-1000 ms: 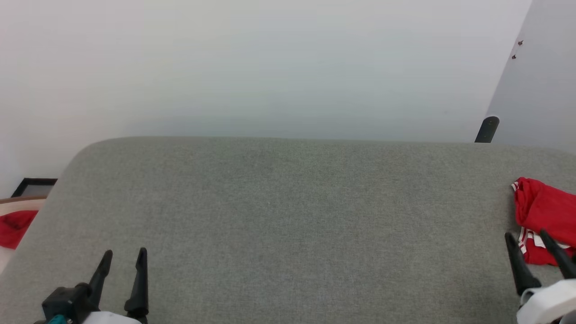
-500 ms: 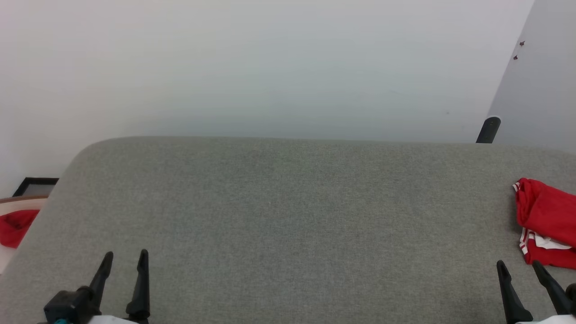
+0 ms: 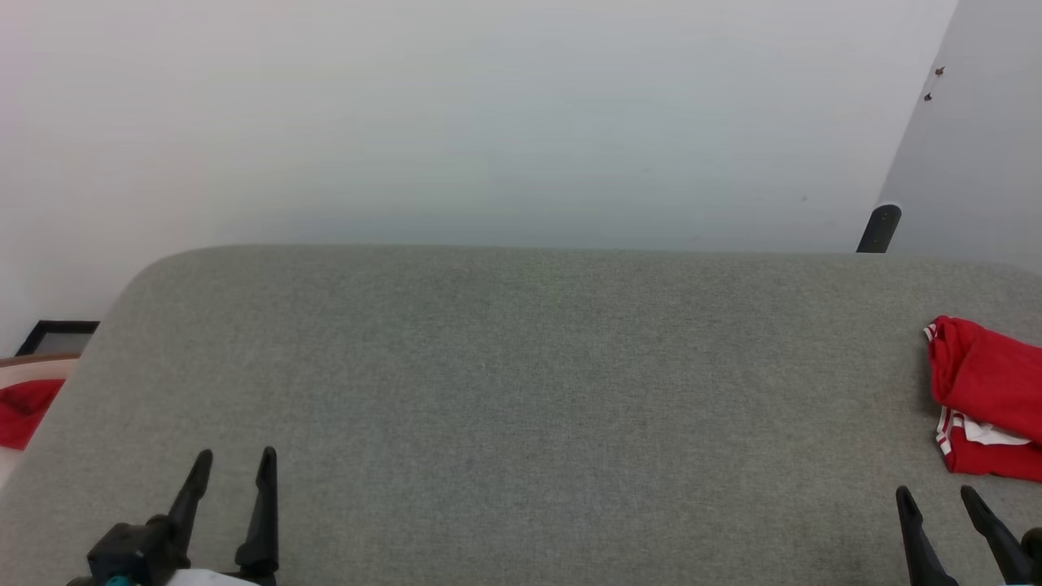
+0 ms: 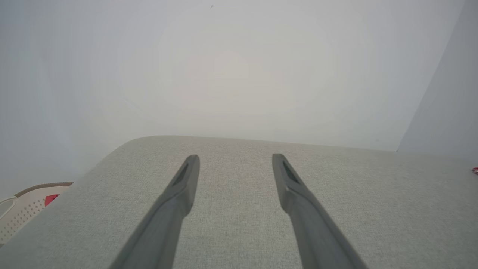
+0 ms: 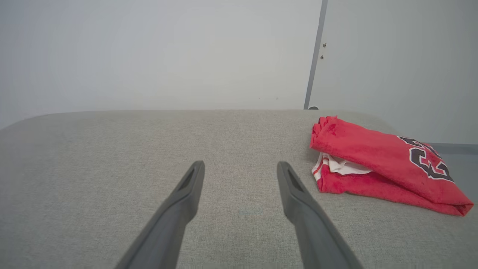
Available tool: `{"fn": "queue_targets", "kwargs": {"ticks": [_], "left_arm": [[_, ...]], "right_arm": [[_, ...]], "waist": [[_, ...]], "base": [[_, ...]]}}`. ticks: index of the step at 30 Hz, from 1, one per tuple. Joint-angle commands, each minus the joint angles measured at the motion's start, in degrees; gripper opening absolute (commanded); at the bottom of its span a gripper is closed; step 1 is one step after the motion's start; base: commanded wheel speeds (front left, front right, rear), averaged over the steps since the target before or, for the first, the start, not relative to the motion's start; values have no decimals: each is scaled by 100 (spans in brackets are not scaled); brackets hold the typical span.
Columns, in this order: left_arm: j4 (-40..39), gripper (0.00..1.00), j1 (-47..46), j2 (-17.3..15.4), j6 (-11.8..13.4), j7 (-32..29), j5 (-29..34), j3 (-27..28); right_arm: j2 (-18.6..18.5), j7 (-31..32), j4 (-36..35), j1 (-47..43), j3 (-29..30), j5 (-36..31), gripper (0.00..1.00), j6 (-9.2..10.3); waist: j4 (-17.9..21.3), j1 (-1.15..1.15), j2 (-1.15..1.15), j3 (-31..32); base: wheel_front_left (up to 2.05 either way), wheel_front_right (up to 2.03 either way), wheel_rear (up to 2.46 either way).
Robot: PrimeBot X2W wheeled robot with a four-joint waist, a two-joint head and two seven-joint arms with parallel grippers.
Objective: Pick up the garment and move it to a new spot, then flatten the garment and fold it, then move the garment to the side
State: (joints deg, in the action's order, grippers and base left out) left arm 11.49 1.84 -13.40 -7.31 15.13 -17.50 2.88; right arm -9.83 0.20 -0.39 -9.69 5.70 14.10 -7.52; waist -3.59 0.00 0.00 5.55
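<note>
The garment [image 3: 989,399] is a red jersey, folded into a bundle with white striped trim showing at its edge, lying at the right end of the grey padded surface [image 3: 521,391]. The right wrist view shows the garment [image 5: 373,160] with part of a black-and-white number on top. My right gripper [image 3: 936,492] is open at the lower right, just in front of the garment and apart from it, nothing between its fingers. The same right gripper [image 5: 241,166] hovers over bare fabric left of the bundle. My left gripper [image 3: 236,456] is open at the lower left, empty [image 4: 235,158].
A cream perforated basket [image 4: 22,211] with a red cloth [image 3: 24,407] in it stands off the surface's left end. A white wall runs behind, with a dark post [image 3: 879,228] at the back right corner. A dark frame [image 3: 57,335] lies on the floor at left.
My right gripper has drawn back toward the bottom edge, away from the garment it overlapped a second ago. The left gripper has barely shifted. The garment has stayed put.
</note>
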Motion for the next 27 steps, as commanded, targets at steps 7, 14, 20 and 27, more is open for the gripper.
{"fn": "queue_targets", "kwargs": {"ticks": [7,14,20,27], "left_arm": [[-87,0,0,11,-1,-2,32,-26],[223,0,176,205,0,-25,-32,-75],[234,0,79,274,-2,-215,-654,-25],[226,0,-10,349,-3,-404,-1329,11]], "right_arm": [[92,85,-117,-33,27,-42,0,0],[202,102,237,-45,-14,25,0,0],[242,160,347,107,10,677,0,0],[286,199,441,252,11,1386,0,1]], "waist": [[-7,0,0,-22],[-3,0,0,-27],[14,0,0,-53],[35,0,0,-84]], "base": [[0,0,0],[0,0,0],[0,0,0],[0,0,0]]}}
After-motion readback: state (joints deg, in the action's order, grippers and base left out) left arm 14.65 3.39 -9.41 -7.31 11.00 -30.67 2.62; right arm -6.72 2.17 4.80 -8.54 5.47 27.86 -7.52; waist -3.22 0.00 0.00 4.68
